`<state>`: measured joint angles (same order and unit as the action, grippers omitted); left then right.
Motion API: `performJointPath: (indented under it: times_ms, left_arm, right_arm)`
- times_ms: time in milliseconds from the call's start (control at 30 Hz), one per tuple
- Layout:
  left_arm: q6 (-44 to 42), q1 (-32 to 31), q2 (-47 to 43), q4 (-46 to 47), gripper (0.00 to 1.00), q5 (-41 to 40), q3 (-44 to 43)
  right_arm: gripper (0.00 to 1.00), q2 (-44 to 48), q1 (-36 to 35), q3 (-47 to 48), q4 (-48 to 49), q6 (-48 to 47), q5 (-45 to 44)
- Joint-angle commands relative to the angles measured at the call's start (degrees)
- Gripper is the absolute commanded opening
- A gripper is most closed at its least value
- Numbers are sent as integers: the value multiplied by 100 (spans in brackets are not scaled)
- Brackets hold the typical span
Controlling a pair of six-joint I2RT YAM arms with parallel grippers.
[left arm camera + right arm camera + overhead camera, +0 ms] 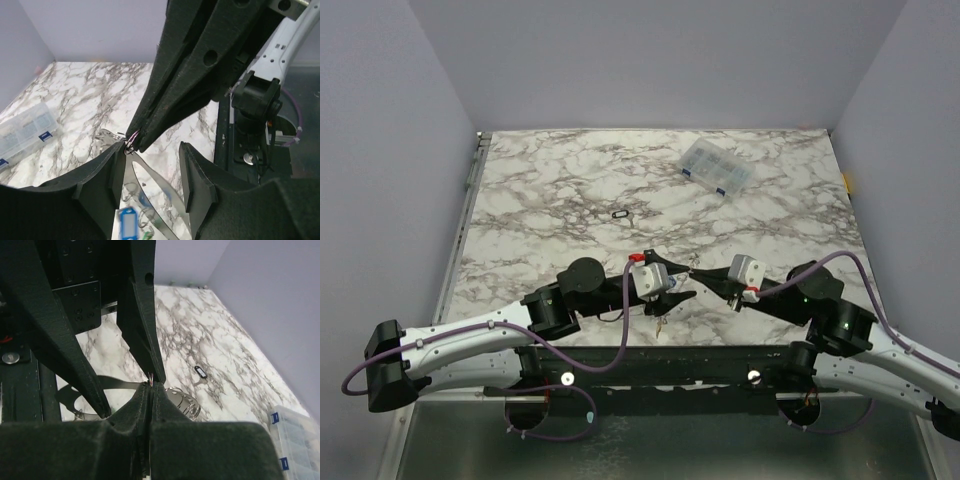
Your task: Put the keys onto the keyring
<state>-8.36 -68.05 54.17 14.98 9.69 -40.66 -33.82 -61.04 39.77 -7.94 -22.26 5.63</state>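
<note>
Grey metal keyring [131,177]: thin hoop, held up off the marble surface [540,180] near its front edge, between the two arms.

Left pincer [152,150]: fingers set apart, with the hoop spanning the gap from pad to pad. It is judged to be clamping the hoop across its width.

Right pincer [150,389]: fingers pressed flat together, nipping a small ring [131,146] of thin purple-tinted wire. This sits right at the hoop's edge, beside the left fingertip.

Silver keys [107,136]: a small cluster just beyond the nipped wire ring, apparently hanging from it.

Blue-headed key [127,222] and green-headed key [146,234]: visible low down beneath the hoop, with small loops of their own. The views do not settle whether they are already threaded on the hoop or merely lie under it.

Black-rimmed oval tag [620,214]: lying alone on the surface, well apart from both pincers. It is not on the hoop.

Clear compartment box [717,166]: near the back of the surface, just right of centre, lid closed. It plays no part at present.

Status, as a judgement: mid-task. One key's wire ring is being worked onto the hoop and cannot be confirmed as on. The oval tag at least remains to be fetched and threaded. The standing of the blue and green pieces is unresolved.
</note>
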Motion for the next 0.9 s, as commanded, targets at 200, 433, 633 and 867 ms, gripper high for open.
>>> performJointPath:
  times_ms: [200, 433, 633, 867]
  left_arm:
    - [469, -84, -138, 605, 51, -664, 207]
    - [375, -85, -161, 617, 55, -1309, 351]
    - [244, -81, -260, 628, 57, -1634, 382]
    - [149, -85, -235, 888, 42, -1797, 386]
  right_arm:
    - [1, 94, 29, -786, 2787, 657, 45]
    - [1, -126, 23, -646, 2973, 982, 384]
    - [1, -46, 26, -600, 2954, 1076, 454]
    - [1, -117, 21, -604, 2942, 1247, 523]
